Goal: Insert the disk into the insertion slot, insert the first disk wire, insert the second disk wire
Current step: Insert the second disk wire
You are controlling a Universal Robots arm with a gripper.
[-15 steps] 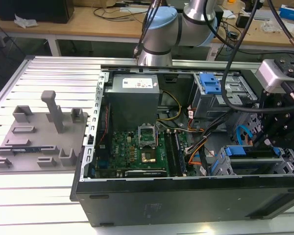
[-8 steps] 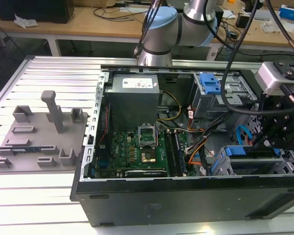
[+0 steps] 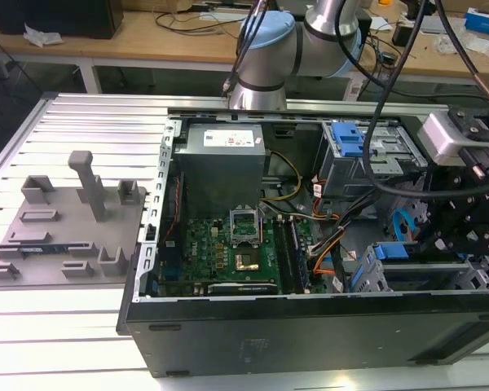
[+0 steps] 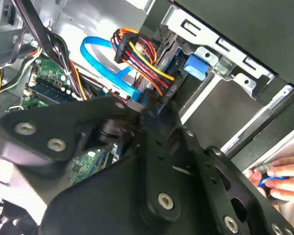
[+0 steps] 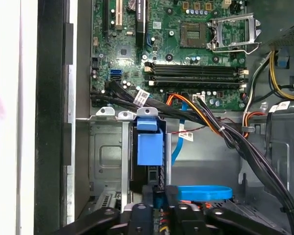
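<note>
The disk sits inside the insertion slot (image 5: pixel 105 156), a low grey cage. Its blue carrier handle (image 5: pixel 150 142) sticks out at the cage's mouth, and in the exterior view the handle (image 3: pixel 389 251) lies in the case's near right corner. A flat blue disk wire (image 5: pixel 206 192) loops beside it and ends between my fingers. My gripper (image 5: pixel 159 198) hovers just off the disk's open end, slightly open at that wire's connector. In the second wrist view the gripper (image 4: pixel 147 105) meets the blue wire (image 4: pixel 105 63) beside a bundle of coloured wires (image 4: pixel 142 58). The black gripper (image 3: pixel 440 236) reaches into the case from the exterior view's right.
The case holds a motherboard (image 3: pixel 236 252), a grey power supply (image 3: pixel 224 159) and a taller cage with a blue latch (image 3: pixel 350 142). Black cables (image 5: pixel 235 142) cross beside the slot. A person's hand (image 4: pixel 279 176) is outside the case wall. A grey fixture plate (image 3: pixel 65 228) lies at the exterior view's left.
</note>
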